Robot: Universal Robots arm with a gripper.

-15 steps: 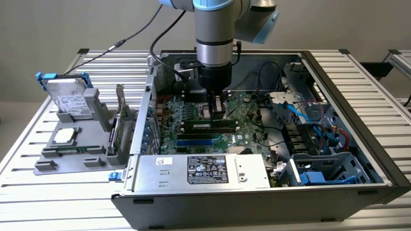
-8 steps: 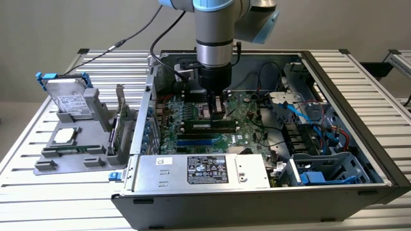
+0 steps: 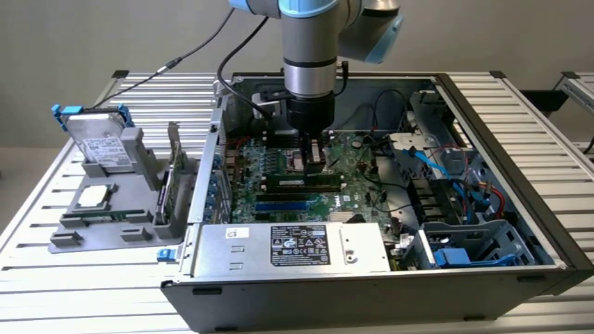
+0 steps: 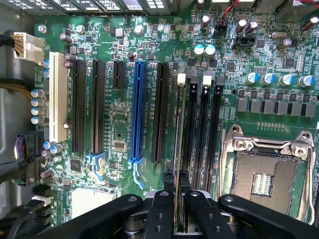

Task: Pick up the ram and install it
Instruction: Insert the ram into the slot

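One gripper [image 3: 314,161]: clenched on the top edge of the ram [image 3: 302,182], with its two fingers [image 4: 167,204] pinching the thin stick from both faces.
Where the ram sits: at the centre of the exterior view, lengthwise in line with the black memory slots [image 4: 204,129] on the motherboard [image 4: 119,129]. Whether it is fully seated I cannot tell.
Edges: empty memory slots lie just beside one face of the ram, and a long black card slot [image 4: 162,109] lies beside the other. The processor socket [image 4: 264,174] is beyond the memory slots.
Open room: the case [image 3: 371,299] is open on top and the arm [image 3: 311,49] stands upright through the opening. Cables [image 3: 441,163] crowd the exterior view's right, and the power supply [image 3: 288,245] runs along the near edge.
Surface: a slatted metal table [image 3: 547,118], with the case resting on it.
Exterior view's left: a grey holder [image 3: 83,240] sits on the table, apart from the case, with a hard drive [image 3: 97,142] standing in it.
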